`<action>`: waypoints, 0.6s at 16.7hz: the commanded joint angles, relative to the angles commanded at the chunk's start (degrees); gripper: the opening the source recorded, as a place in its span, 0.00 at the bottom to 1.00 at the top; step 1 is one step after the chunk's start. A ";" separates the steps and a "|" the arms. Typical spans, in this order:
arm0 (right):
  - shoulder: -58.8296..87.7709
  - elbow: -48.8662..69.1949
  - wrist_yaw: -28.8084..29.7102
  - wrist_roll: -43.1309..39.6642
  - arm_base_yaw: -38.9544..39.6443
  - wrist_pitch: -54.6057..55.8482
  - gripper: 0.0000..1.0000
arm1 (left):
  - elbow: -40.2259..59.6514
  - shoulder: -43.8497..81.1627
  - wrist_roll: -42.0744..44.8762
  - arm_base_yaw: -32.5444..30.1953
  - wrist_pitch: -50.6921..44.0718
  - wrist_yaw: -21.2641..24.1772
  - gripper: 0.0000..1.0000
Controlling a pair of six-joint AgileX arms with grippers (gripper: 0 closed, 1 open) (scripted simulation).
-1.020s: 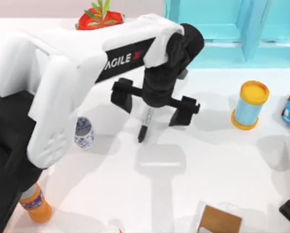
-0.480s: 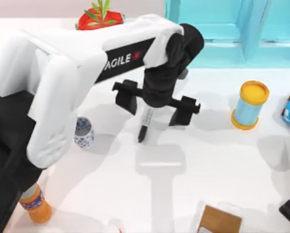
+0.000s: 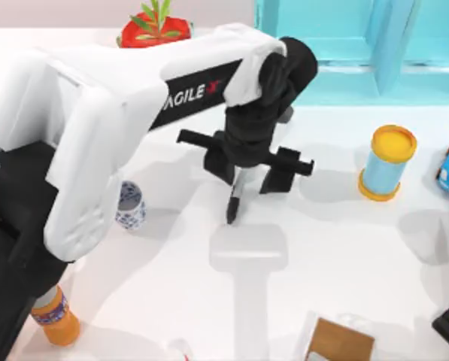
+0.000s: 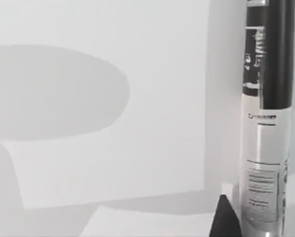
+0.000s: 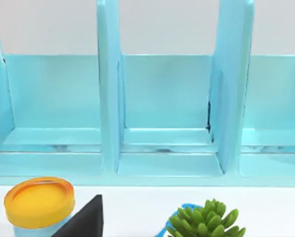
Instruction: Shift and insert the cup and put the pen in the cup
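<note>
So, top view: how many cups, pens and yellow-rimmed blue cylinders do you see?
Cup: 1
Pen: 1
Yellow-rimmed blue cylinder: 1
Total: 3

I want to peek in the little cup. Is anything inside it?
The cup stands beside the left arm, which covers part of it. Its open top looks dark, with nothing sticking out. The pen is apart from it, under the left gripper.
</note>
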 joint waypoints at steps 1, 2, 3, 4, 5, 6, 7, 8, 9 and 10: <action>0.00 0.00 0.00 0.00 0.00 0.00 1.00 | 0.00 0.00 0.00 0.00 0.00 0.00 0.00; 0.00 0.00 0.00 0.00 0.00 0.00 1.00 | 0.00 0.00 0.00 0.00 0.00 0.00 0.00; 0.00 0.00 0.00 0.00 0.00 0.00 1.00 | 0.00 0.00 0.00 0.00 0.00 0.00 0.00; 0.00 0.00 0.00 0.00 0.00 0.00 1.00 | 0.00 0.00 0.00 0.00 0.00 0.00 0.00; 0.00 0.00 0.00 0.00 0.00 0.00 1.00 | 0.00 0.00 0.00 0.00 0.00 0.00 0.00; 0.00 0.00 0.00 0.00 0.00 0.00 1.00 | 0.00 0.00 0.00 0.00 0.00 0.00 0.00; 0.00 0.00 0.00 0.00 0.00 0.00 1.00 | 0.00 0.00 0.00 0.00 0.00 0.00 0.00; 0.00 0.00 0.00 0.00 0.00 0.00 1.00 | 0.00 0.00 0.00 0.00 0.00 0.00 0.00; 0.00 0.00 0.00 0.00 0.00 0.00 1.00 | 0.91 -3.32 -1.35 -1.13 -0.55 2.87 0.00; 0.00 0.00 0.00 0.00 0.00 0.00 1.00 | 0.74 -3.49 -1.46 -1.28 -0.67 2.86 0.00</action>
